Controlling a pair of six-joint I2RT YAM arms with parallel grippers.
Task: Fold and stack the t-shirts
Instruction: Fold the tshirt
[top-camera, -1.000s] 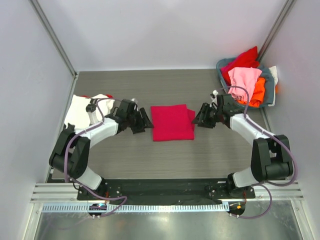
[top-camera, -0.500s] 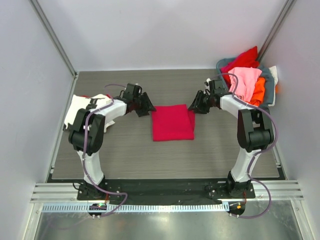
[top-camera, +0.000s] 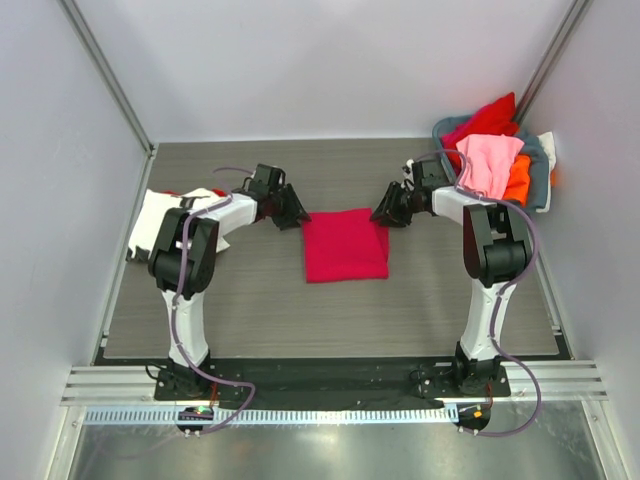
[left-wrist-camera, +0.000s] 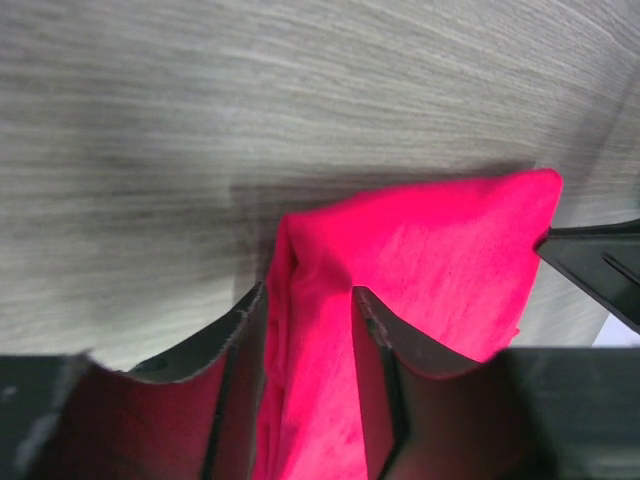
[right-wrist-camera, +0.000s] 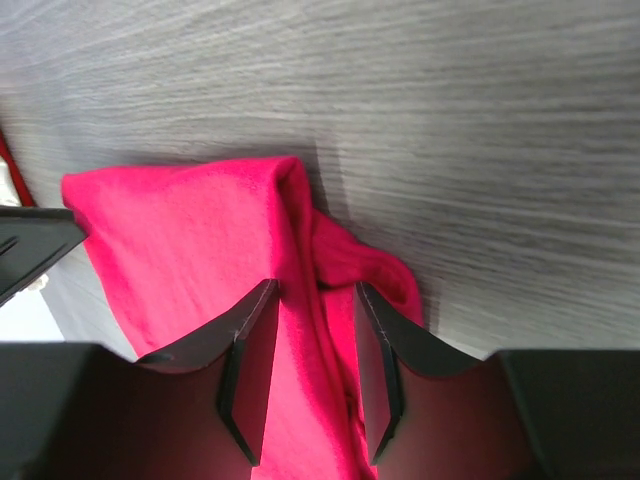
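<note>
Garment under inspection: one crimson t-shirt (top-camera: 345, 245), folded into a flat rectangle and lying at the middle of the table (top-camera: 250, 310). The left gripper (top-camera: 296, 213) stood at the shirt's far left corner and the right gripper (top-camera: 386, 212) at its far right corner, both arms reaching in low. In each wrist view the two fingers were still apart over the edge of the crimson cloth (not yet pinching it). A white t-shirt (top-camera: 155, 220) lay at the table's left edge, partly behind the left arm. A grey-blue basket (top-camera: 537, 170) sat in the far right corner, holding a red t-shirt (top-camera: 490, 118), a pink t-shirt (top-camera: 488, 160) and an orange t-shirt (top-camera: 517, 180).
</note>
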